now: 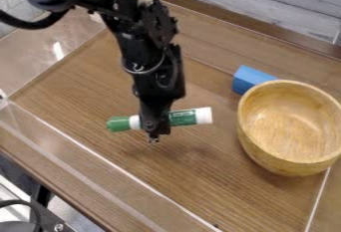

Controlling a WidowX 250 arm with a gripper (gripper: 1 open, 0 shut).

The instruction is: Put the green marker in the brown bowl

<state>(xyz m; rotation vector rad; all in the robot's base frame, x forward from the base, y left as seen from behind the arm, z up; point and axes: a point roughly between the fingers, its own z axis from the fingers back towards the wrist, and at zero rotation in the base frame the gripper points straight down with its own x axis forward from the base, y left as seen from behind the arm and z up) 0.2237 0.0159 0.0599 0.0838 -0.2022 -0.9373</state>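
Note:
The green marker [194,117], white barrel with a green label and a green left end, sits crosswise between the fingertips of my gripper [158,129], just above the wooden table near its middle. The gripper points almost straight down and is shut on the marker around its middle. The marker is slightly tilted, its right end higher than its left. To the right, about a hand's width from the marker, the brown bowl [248,118] stands empty.
A small blue block [248,78] lies behind the bowl on its left side. A clear raised border [40,126] runs along the table's left and front edges. The black arm [127,17] reaches in from the upper left.

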